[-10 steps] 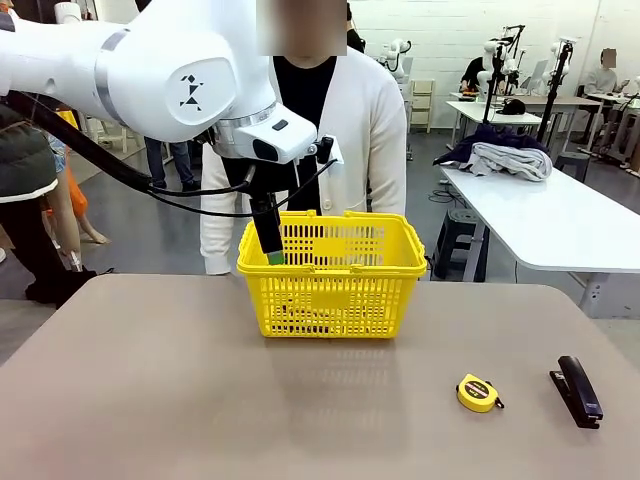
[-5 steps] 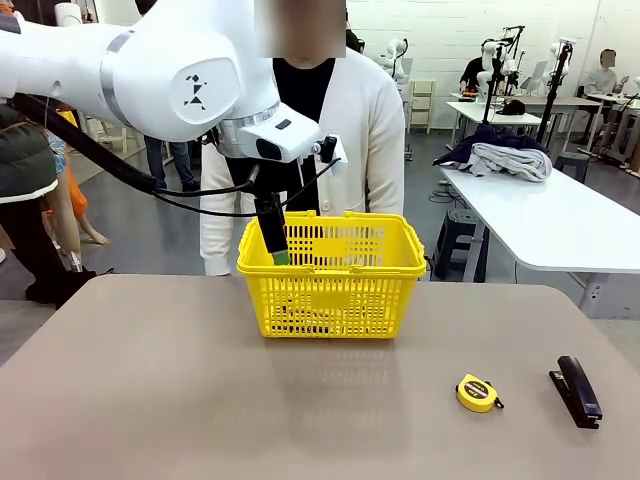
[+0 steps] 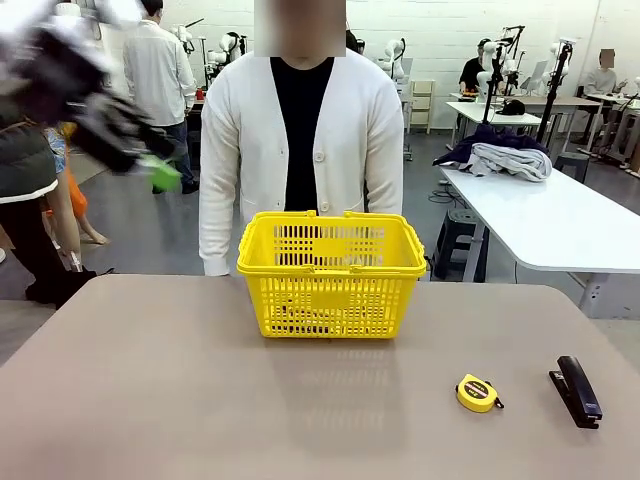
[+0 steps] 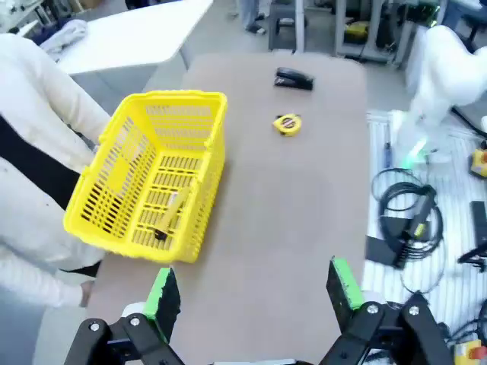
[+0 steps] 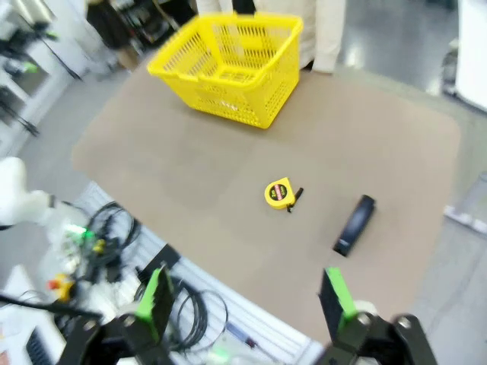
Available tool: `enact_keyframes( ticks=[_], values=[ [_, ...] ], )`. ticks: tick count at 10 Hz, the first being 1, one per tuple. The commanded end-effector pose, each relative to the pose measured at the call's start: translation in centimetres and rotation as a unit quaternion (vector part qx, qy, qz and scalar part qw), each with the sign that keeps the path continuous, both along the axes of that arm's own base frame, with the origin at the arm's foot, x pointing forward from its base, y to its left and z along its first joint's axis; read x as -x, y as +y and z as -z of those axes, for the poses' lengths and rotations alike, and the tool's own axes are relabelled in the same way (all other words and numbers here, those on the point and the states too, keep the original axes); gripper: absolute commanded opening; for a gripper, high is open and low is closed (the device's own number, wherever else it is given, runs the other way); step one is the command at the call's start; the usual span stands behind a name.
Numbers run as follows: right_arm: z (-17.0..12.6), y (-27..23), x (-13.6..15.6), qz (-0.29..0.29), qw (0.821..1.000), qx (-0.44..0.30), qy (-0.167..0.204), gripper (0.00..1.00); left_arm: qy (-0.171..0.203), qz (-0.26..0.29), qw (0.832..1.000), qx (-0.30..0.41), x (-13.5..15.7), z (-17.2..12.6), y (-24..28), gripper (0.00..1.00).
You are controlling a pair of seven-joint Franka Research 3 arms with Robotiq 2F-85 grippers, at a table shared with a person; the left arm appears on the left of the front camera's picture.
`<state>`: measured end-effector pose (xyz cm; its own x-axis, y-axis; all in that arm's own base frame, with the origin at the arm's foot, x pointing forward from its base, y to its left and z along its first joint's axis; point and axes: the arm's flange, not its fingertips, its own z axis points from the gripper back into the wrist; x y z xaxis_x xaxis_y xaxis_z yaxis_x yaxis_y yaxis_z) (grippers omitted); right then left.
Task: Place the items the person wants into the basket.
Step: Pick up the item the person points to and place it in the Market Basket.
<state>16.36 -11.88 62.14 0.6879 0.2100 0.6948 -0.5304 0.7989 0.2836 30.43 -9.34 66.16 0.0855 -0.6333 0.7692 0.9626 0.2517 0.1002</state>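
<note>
Since a second ago the left arm has swung up and away from the basket (image 3: pixel 331 270), where its fingers had been dipping over the near-left rim; its left end effector (image 3: pixel 150 170) is now a motion-blurred streak high at the left, well clear of the desk (image 3: pixel 150 400).

From the left wrist view, the left end effector (image 4: pixel 255 293) is spread wide with nothing between its green pads (image 4: pixel 163 293). The basket (image 4: pixel 144 175) lies ahead and to that picture's left, well apart from the fingers. On its floor lies a slim yellow utility knife (image 4: pixel 172 214) with its black end toward the camera, its long axis along the basket's length. Whether a pen or marker lies there too I cannot tell through the lattice.

The right end effector (image 5: pixel 243 300) is also spread and empty, held high over the near edge of the desk; the basket (image 5: pixel 228 65) is far ahead of it.

Outside the basket, the tape measure (image 3: pixel 478 392) and stapler (image 3: pixel 578 390) sit near each other at the right of the desk, nearer the right arm. The person (image 3: pixel 300 130) stands just behind the basket, arms down.

Judging by this, the wanted things appear already placed, with no further pick evident.
</note>
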Motion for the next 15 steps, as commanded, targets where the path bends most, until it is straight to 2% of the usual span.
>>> enact_keyframes(
  ticks=[1, 3, 4, 6, 9, 12, 13, 15],
  values=[
    [0.1, 0.1, -0.1, -0.011, 1.000, -0.004, -0.003, 1.00, 0.017, -0.006, 1.000, -0.012, 3.9, -0.1, 4.5, 1.00],
    [0.1, 0.1, -0.1, -0.011, 1.000, -0.004, -0.003, 1.00, 0.053, -0.036, 0.997, -0.039, 5.0, -1.4, 8.5, 1.00],
    [0.1, 0.1, -0.1, -0.011, 1.000, -0.004, -0.003, 1.00, 0.060, -0.050, 0.995, -0.064, 5.5, -2.2, 9.7, 1.00],
    [0.1, 0.1, -0.1, -0.011, 1.000, -0.004, -0.003, 1.00, 0.064, -0.082, 0.990, -0.092, 6.2, -3.3, 11.4, 1.00],
    [0.1, 0.1, -0.1, -0.011, 1.000, -0.004, -0.003, 1.00, 0.062, -0.106, 0.988, -0.088, 5.8, -2.9, 12.4, 1.00],
    [0.1, 0.1, -0.1, -0.011, 1.000, -0.004, -0.003, 1.00, 0.052, -0.112, 0.990, -0.062, 5.2, -1.1, 12.9, 1.00],
    [0.1, 0.1, -0.1, -0.011, 1.000, -0.004, -0.003, 1.00, 0.058, -0.099, 0.990, -0.080, 5.7, -2.7, 12.6, 1.00],
    [0.1, 0.1, -0.1, -0.011, 1.000, -0.004, -0.003, 1.00, 0.058, -0.099, 0.990, -0.080, 5.7, -2.7, 12.6, 1.00]
  ],
)
